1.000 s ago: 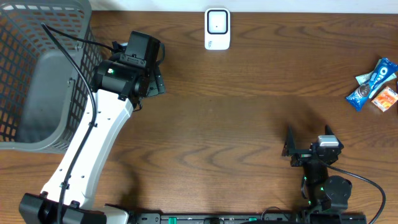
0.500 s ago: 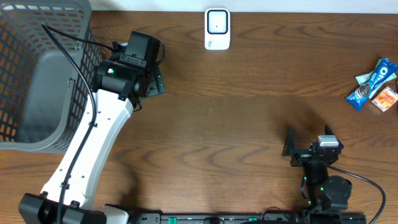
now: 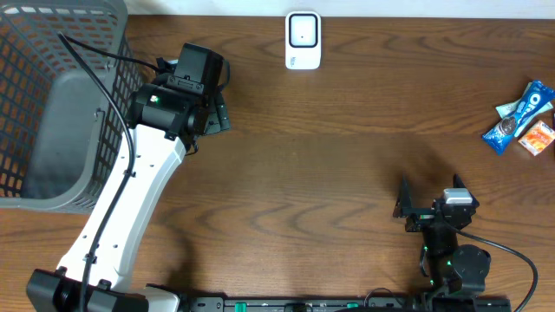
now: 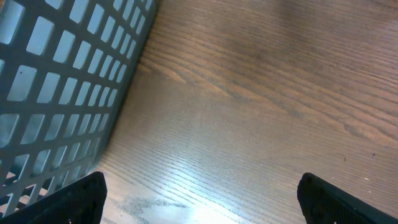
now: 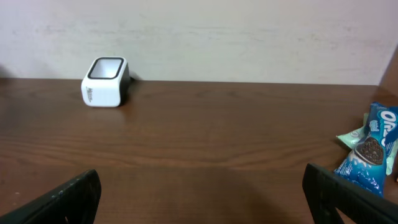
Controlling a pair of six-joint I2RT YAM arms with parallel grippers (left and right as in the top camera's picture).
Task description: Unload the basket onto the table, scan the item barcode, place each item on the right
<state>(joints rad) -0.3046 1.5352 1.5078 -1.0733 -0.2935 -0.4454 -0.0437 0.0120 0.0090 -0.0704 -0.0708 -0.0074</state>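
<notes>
Since neither arm had picked anything up yet, basically the whole job looked undone to me. The right gripper sat low by the front edge of the brown wooden table, jaws spread wide, nothing between them. The left gripper was just as wide open and just as empty, hanging over bare wood right beside the grey plastic mesh basket. The items were way off at the far right edge: a little heap of crinkly snack packets, with a blue cookie packet on top, a pale mint-green one underneath it and an orange-and-white packet touching them. The small white boxy barcode scanner stood at the back of the table, well apart from both the heap and the grippers. Where I'd worry: those packets were all bunched together and overlapping, so a wide grab could easily take two at once, or nudge the pile toward the table edge, which looked close. Shiny film wrappers also tend to squirm out of a two-finger pinch, so a shallow grip could drop one on the way over. And I couldn't see a barcode on any of them, so whichever got lifted might reach the scanner window with the code facing the wrong way and just not read. The left arm sat close enough to the basket wall that a careless swing could snag the mesh.
</notes>
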